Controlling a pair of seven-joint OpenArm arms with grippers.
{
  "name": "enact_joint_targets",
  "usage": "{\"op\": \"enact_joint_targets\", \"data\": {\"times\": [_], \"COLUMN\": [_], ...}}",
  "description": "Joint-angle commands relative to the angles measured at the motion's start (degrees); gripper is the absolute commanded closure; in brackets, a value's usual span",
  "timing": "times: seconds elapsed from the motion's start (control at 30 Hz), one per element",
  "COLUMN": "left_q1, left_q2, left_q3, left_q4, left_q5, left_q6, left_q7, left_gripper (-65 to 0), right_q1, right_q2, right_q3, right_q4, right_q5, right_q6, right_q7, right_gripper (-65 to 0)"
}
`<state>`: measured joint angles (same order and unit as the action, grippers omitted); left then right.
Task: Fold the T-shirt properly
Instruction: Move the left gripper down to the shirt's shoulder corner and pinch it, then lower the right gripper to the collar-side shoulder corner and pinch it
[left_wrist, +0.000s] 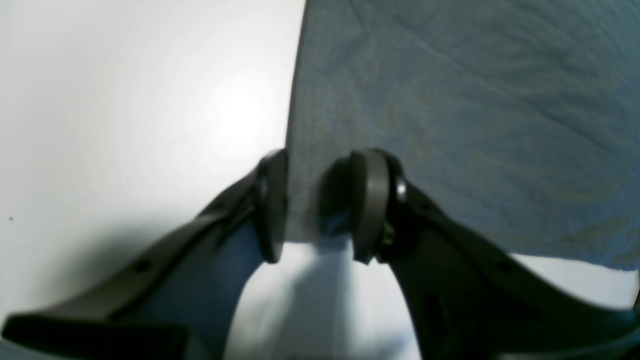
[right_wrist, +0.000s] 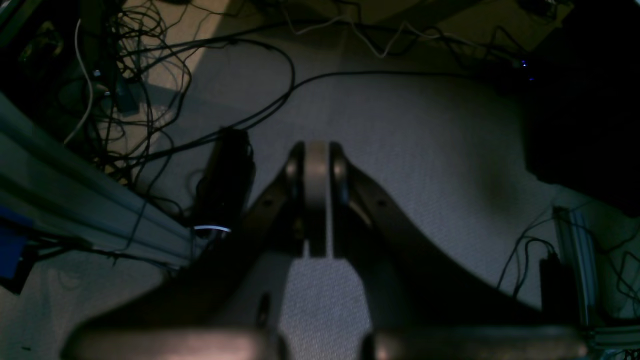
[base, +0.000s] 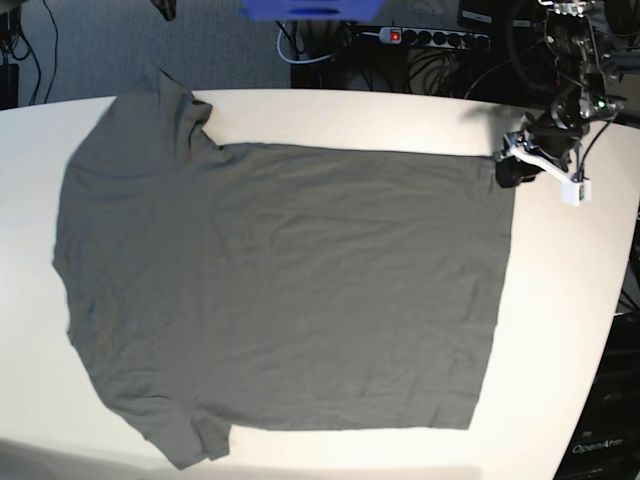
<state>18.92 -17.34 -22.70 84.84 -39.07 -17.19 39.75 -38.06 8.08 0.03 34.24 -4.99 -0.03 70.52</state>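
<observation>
I see the pale bench (base: 300, 108) filling most of the base view, rounded at its far edge, and the T-shirt (base: 290, 290) lies spread flat over nearly all of it, dark grey, lightly creased, with its sleeves toward that view's left and its straight hem toward the right. One sleeve reaches the far left rim of the bench, the other lies at the near edge. Beyond the bench I can make out a power strip (base: 435, 37) with a lit red switch among dark cables, and something blue at the top edge. My left gripper (left_wrist: 312, 205) sits at the far hem corner of the T-shirt, low over the bench; in its wrist view the jaws stand partly apart with the cloth's corner edge running between them, one jaw over bare bench and the other over fabric, and I cannot tell whether they actually pinch the cloth. My right gripper (right_wrist: 316, 200) is off the bench altogether, its jaws pressed together on nothing, pointing down at a grey carpeted floor (right_wrist: 425, 150) strewn with black cables (right_wrist: 280, 100).
</observation>
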Motion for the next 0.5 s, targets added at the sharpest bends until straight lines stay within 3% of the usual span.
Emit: {"op": "enact_joint_targets", "data": {"times": [0.0, 0.23, 0.4, 0.47], "left_q1": [0.82, 0.64, 0.47, 0.47], "left_q2": [-0.37, -0.28, -0.28, -0.37], "left_q3": [0.32, 0.24, 0.15, 0.15], "left_q4": [-0.22, -0.84, -0.84, -0.84], "left_q5": [1.57, 1.57, 1.57, 1.57], "left_q6": [0.53, -1.40, -1.49, -1.49], "left_q7": [3.90, 3.90, 3.90, 3.90], "left_gripper": [-20.9, -18.7, -4.5, -2.3], "right_q1": [-1.01, -1.01, -1.01, -1.01], "right_q2": [0.41, 0.41, 0.41, 0.41], "right_q3": [0.19, 0.19, 0.19, 0.19], "right_q4": [0.09, 0.09, 0.09, 0.09], "right_q5": [0.38, 0.38, 0.38, 0.38], "right_q6": [0.16, 0.16, 0.16, 0.16], "right_q7": [1.79, 1.70, 1.70, 1.70], "right_gripper": [-1.0, -1.0, -1.0, -1.0]}}
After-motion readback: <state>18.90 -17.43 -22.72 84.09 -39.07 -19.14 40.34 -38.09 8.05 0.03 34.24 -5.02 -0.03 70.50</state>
